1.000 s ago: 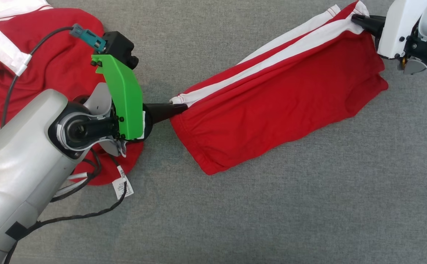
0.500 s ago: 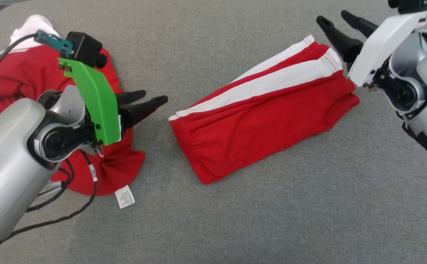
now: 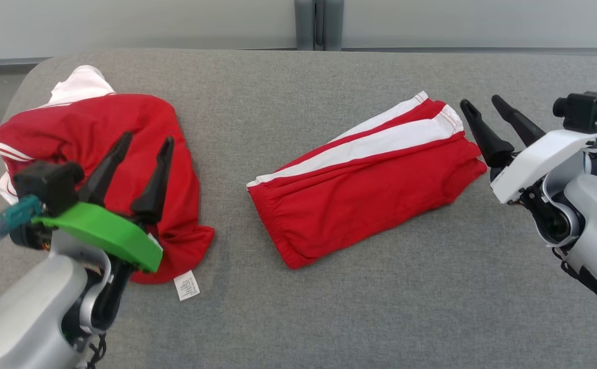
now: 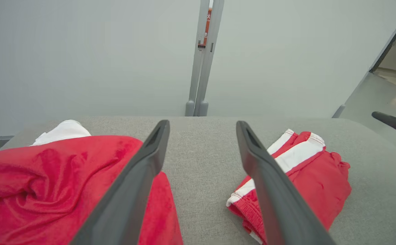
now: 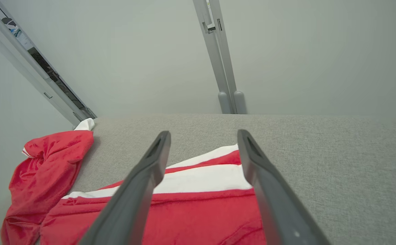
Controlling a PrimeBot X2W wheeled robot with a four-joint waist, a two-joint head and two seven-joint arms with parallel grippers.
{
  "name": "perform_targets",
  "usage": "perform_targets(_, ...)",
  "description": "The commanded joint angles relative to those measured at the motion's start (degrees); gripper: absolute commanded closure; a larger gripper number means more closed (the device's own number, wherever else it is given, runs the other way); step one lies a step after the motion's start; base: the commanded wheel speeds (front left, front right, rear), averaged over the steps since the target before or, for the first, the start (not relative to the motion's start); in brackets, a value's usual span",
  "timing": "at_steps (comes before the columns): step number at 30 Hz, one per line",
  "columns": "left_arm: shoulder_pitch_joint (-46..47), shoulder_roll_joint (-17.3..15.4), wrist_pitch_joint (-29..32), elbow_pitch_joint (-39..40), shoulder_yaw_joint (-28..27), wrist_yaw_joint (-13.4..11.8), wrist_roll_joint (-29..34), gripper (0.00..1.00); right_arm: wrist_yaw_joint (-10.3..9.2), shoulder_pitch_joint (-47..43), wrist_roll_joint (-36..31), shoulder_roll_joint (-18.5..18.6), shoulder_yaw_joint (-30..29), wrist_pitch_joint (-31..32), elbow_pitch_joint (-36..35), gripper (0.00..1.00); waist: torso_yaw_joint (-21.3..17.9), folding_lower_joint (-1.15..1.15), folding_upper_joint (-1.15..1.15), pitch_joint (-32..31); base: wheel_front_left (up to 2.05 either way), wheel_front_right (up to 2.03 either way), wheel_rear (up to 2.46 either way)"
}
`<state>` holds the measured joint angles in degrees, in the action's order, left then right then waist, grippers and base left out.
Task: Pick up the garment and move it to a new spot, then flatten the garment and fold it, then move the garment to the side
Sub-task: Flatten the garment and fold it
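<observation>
The garment [image 3: 365,189], red shorts with white side stripes, lies folded into a slanted strip on the middle of the grey cloth table [image 3: 390,307]. My left gripper [image 3: 146,137] hovers open at the left, above a crumpled red pile and well apart from the garment's waistband end. My right gripper [image 3: 480,101] is open too, just right of the striped far end and not touching it. In the left wrist view my left gripper [image 4: 202,123] stands open with the garment [image 4: 306,170] to its right. In the right wrist view my right gripper [image 5: 203,132] is open above the garment [image 5: 198,211].
A crumpled red and white clothing pile [image 3: 98,128] with a white tag [image 3: 186,285] covers the table's left end, and its rounded back corner is close behind. A pale wall with a grey post [image 3: 318,23] runs along the far edge. Bare cloth lies in front.
Both grippers opened, let go of the garment's two ends and drew back towards me. The garment settled flat on the table. The head camera tilted up, bringing the wall into view.
</observation>
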<state>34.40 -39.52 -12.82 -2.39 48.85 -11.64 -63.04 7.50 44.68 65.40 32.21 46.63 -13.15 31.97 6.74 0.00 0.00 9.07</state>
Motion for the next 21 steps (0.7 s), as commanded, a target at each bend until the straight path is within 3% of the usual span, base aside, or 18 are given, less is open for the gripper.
perform_targets(1, -2.4, 0.4, -1.1, 0.0, -0.7, -0.8, 0.8, 0.00, -0.02, -0.9, 0.3, 0.6, 0.0, -0.6, 0.8, 0.00, 0.5, 0.00, 0.00, -0.1, 0.00, 0.00, 0.00)
perform_targets(4, -7.2, 2.5, -2.3, 0.7, -3.5, -2.0, 2.7, 0.00, -0.02, -1.1, 1.0, 0.8, 0.3, -1.0, 2.9, 0.00, 1.5, 0.00, 0.00, 0.4, 0.00, 0.00, 0.00)
perform_targets(6, -11.3, 6.3, -2.4, 2.2, -9.4, -1.7, 6.0, 0.00, -0.02, 0.0, 1.9, 1.2, 0.6, -0.9, 5.0, 0.00, 2.7, 0.00, 0.00, 1.7, 0.00, 0.00, 0.00)
perform_targets(15, -21.3, 17.8, -2.4, 2.6, -22.0, 3.3, 23.5, 0.00, -0.02, 6.1, 3.5, 2.0, 4.0, 6.2, 15.7, 0.00, 7.6, 0.00, 0.00, 6.7, 0.00, 0.00, 0.00)
perform_targets(21, -24.0, 23.6, -2.4, 0.3, -26.4, 7.3, 29.4, 0.00, -0.01, 7.6, 6.9, 2.0, 5.6, 14.4, 21.5, 0.00, 10.5, 0.00, 0.00, 7.8, 0.00, 0.00, 0.00)
